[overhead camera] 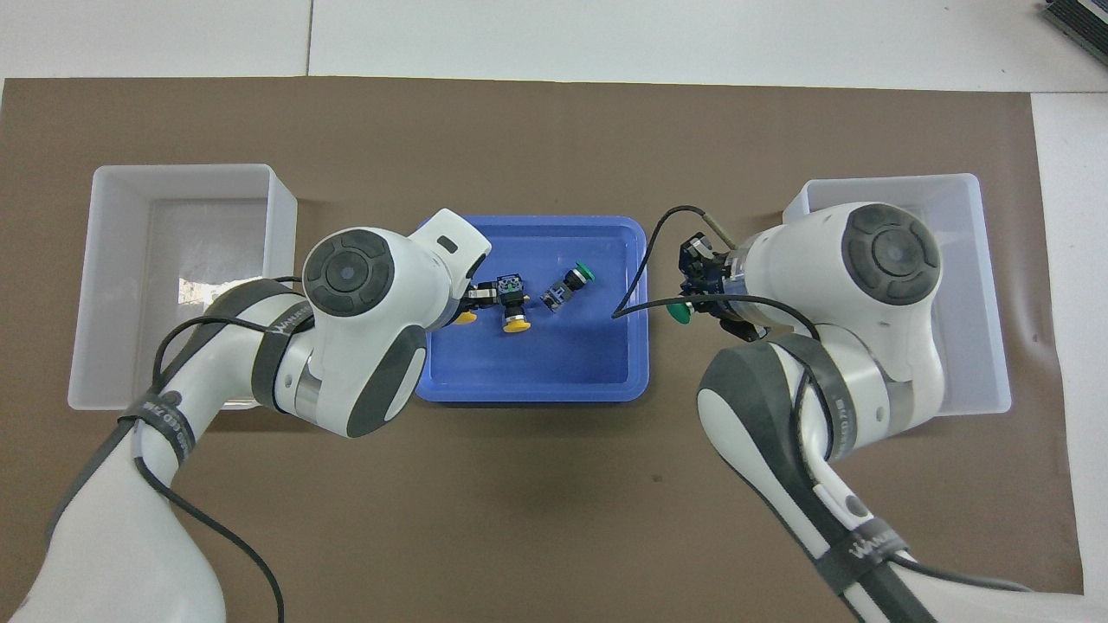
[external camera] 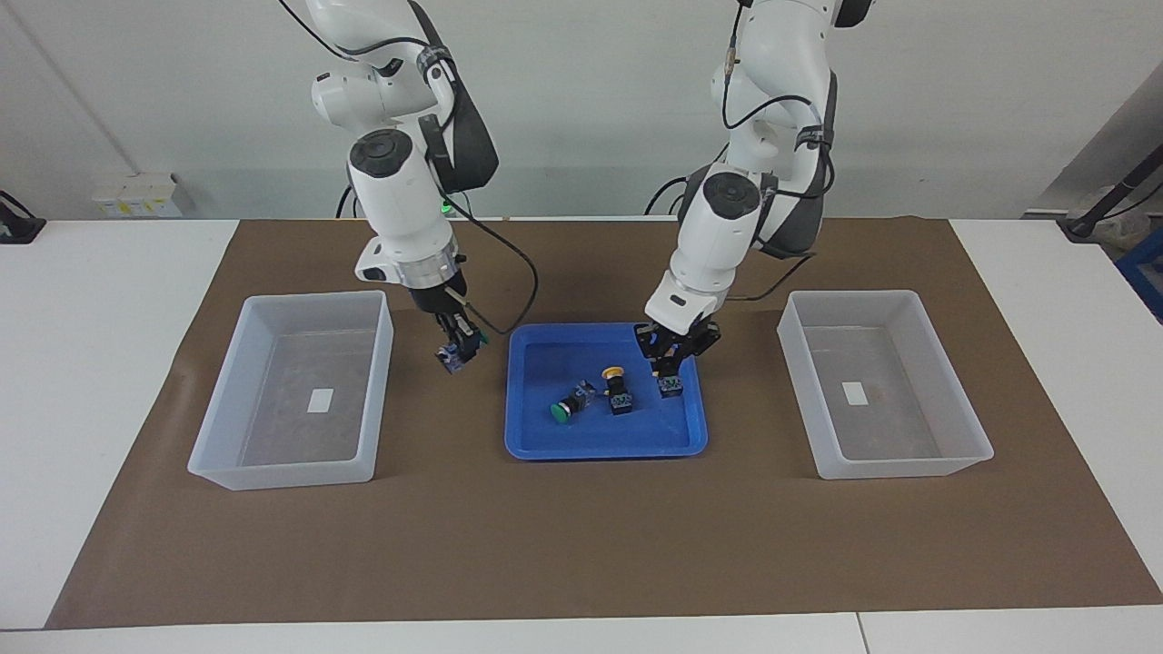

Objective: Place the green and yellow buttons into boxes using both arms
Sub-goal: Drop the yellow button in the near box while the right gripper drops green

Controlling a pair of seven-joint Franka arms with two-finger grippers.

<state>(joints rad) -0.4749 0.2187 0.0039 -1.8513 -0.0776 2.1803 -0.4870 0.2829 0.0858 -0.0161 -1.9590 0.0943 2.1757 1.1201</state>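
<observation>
Facing view: two arms raised over a brown mat on the bench.
Right hand (external camera: 457, 348): pinching a green button (external camera: 452, 359), over the mat between the blue tray (external camera: 604, 444) and the right arm's box (external camera: 293, 389).
Left hand (external camera: 670, 356): pinching a yellow button (external camera: 670, 384), just above the tray's edge toward the left arm's box (external camera: 883, 383).
In tray: second green button (external camera: 570, 404) lying on its side, second yellow button (external camera: 618, 390) lying beside it.
Boxes: no buttons inside.

Both arms raised, wrists angled down; right gripper (external camera: 457, 352) and left gripper (external camera: 670, 371) fingers clamped
</observation>
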